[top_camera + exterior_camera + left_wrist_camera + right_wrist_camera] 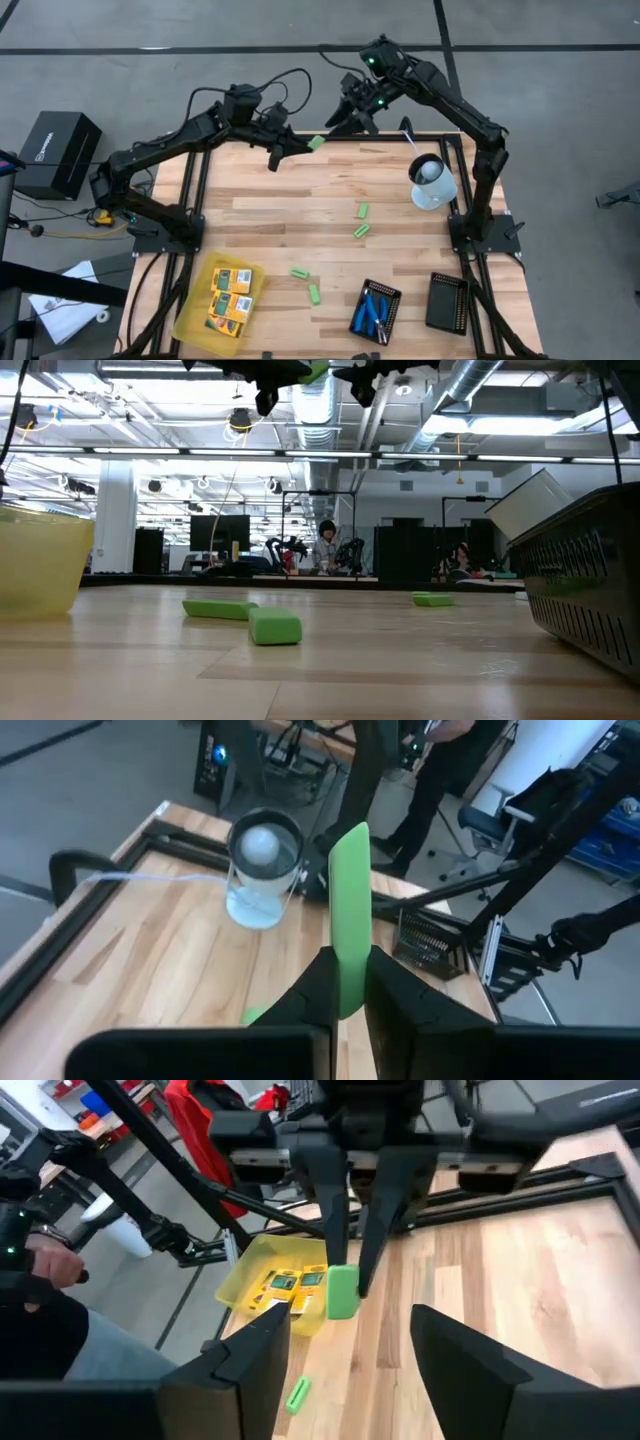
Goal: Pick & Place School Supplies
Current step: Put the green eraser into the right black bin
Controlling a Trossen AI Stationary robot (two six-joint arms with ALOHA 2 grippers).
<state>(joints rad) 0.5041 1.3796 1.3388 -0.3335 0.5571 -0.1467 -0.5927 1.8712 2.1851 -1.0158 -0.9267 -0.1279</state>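
Observation:
My left gripper (296, 145) is shut on a bright green oblong block (316, 143), high above the table's far edge. My right gripper (345, 118) stands open just beyond it, facing the block's free end (342, 1292) from the far right without touching it. Several more green blocks (362, 210) (299, 272) lie flat on the wooden table. Yellow-orange packs (232, 295) lie in the translucent yellow tray (190, 322). Blue-handled tools (372, 312) lie in a black ribbed tray (388, 296). My left gripper pinches the green block between its two fingers (318, 988) by the flat sides of its near end (347, 982). The fingers reach nearly level from the table's left and lie along the block. The rest of the block sticks out past the fingertips, on edge and clear of the table.
A lamp with a round white bulb in it stands at the right edge, with a white cord running from it. A second black ribbed tray (447, 302) sits at the near right. People are in the room behind the table.

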